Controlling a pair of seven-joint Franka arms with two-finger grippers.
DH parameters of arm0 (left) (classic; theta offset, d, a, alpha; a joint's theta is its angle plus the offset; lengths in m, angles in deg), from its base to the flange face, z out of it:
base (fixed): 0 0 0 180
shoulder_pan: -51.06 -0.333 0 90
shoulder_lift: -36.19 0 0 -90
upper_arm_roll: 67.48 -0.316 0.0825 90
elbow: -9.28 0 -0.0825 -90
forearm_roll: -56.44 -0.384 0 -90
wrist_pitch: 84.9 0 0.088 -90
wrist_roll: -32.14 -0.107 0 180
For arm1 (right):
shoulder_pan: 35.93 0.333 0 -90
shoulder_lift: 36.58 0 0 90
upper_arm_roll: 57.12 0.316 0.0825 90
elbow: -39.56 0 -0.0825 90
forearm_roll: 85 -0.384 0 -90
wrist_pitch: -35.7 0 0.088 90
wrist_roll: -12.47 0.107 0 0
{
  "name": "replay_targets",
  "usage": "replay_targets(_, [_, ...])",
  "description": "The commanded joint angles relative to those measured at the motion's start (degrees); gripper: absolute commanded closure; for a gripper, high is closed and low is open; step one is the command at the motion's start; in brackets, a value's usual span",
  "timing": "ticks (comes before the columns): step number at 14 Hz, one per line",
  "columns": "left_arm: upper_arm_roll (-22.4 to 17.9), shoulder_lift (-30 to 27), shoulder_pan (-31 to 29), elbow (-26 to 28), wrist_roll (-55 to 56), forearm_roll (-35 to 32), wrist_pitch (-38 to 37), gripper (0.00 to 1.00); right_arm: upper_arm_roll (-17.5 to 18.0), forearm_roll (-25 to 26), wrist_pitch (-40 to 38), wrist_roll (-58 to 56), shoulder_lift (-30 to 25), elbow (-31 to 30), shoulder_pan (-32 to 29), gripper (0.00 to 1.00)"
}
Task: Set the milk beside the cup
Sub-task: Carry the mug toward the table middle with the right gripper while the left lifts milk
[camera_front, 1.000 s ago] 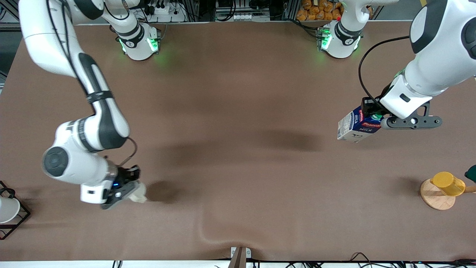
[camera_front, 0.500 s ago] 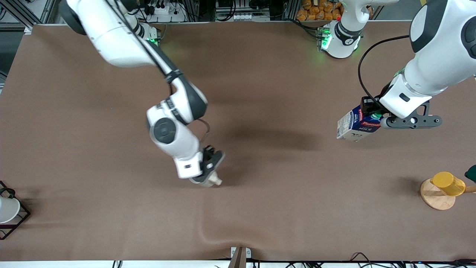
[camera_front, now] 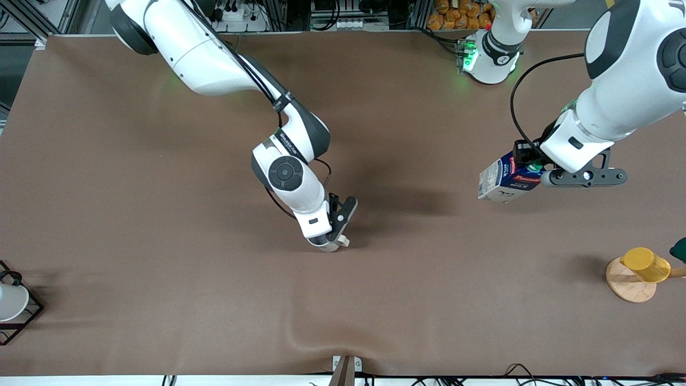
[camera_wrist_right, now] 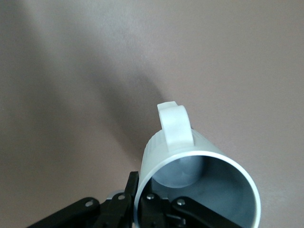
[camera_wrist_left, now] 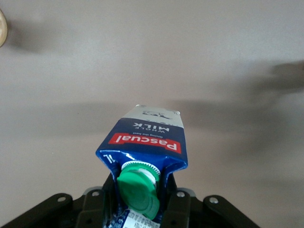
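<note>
Front view, lower left edge: white cup in black wire frame [camera_front: 10, 303], out of the way. Centre of frame: right gripper [camera_front: 338, 228] clenched on the rim of the cup [camera_front: 331, 244], low over mid-table; can't tell from here whether the base touches the cloth. Right wrist view confirms the grip on the cup [camera_wrist_right: 199, 183], handle pointing away from the fingers. Right of centre: left gripper [camera_front: 528, 169] grasping the milk [camera_front: 504, 182] at the gable top, carton tilted and airborne. Left wrist view: green cap [camera_wrist_left: 138, 187] between the jaws. Likely step: cup being set down, milk waiting for carry-in. Next: cup down and released, then milk levelled and lowered just beside it. Plenty of open cloth between the two. Cloth ripple [camera_front: 321, 335] at bottom centre and yellow cup [camera_front: 646, 264] at lower right well apart from the route.
</note>
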Motion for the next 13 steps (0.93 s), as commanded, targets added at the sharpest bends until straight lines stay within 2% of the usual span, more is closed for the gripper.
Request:
replay_targets(1, [0.36, 0.00, 0.17, -0.81, 1.42, 1.11, -0.61, 0.76, -0.41, 0.31, 0.96, -0.49, 1.27, 1.19, 1.18, 1.00])
replay_targets(6, [2.55, -0.45, 0.08, -1.95, 4.83, 1.28, -0.97, 0.76, -0.41, 0.31, 7.81, -0.14, 2.59, 1.11, 3.73, 1.00])
replay_targets(10, [4.66, -0.45, 0.08, -2.40, 7.65, 1.37, -1.14, 0.76, -0.68, 0.65, 8.26, -1.10, 2.59, 1.19, 2.77, 1.00])
replay_targets(13, [4.84, -0.45, 0.08, -2.48, 7.74, 1.37, -1.76, 0.76, -1.73, 3.46, 9.75, -5.75, 2.59, 1.19, 2.59, 1.00])
